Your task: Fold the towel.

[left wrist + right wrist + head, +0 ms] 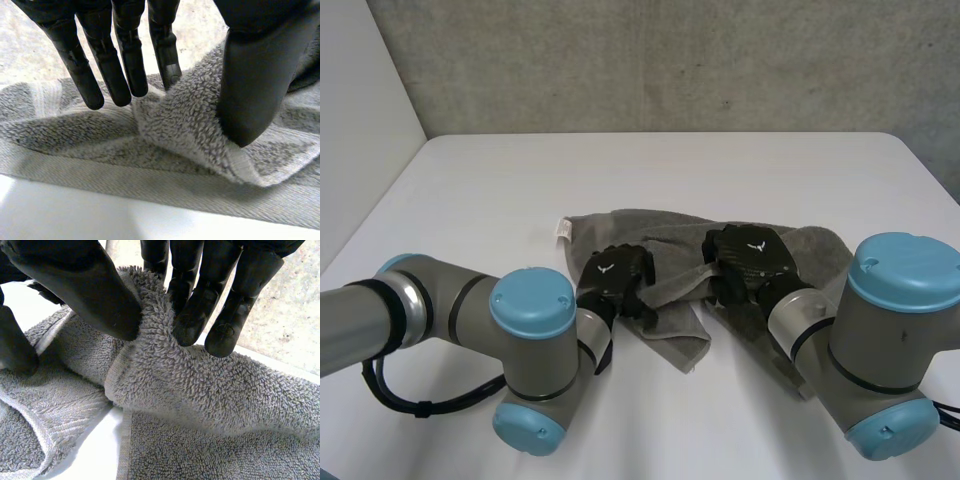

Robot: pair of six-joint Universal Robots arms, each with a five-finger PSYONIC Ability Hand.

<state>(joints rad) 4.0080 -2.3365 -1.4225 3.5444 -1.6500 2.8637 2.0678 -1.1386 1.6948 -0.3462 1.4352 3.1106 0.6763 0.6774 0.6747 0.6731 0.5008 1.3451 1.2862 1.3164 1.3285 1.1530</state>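
Note:
A grey towel (665, 240) lies crumpled in the middle of the white table (500, 190), with a small white label (562, 230) at its far left corner. My left hand (616, 280) rests on the towel's left part. In the left wrist view a raised fold of the towel (185, 120) lies loose between the open thumb (255, 85) and fingers (165, 60). My right hand (750, 258) is on the towel's middle-right. There its thumb (85, 285) and fingers (200, 305) squeeze a thick ridge of towel (165, 375).
Bare white table surrounds the towel on all sides. A grey wall (670, 60) stands behind the table's far edge. Both arms (530, 340) reach in from the near side, with the right arm (880, 340) over the towel's right end.

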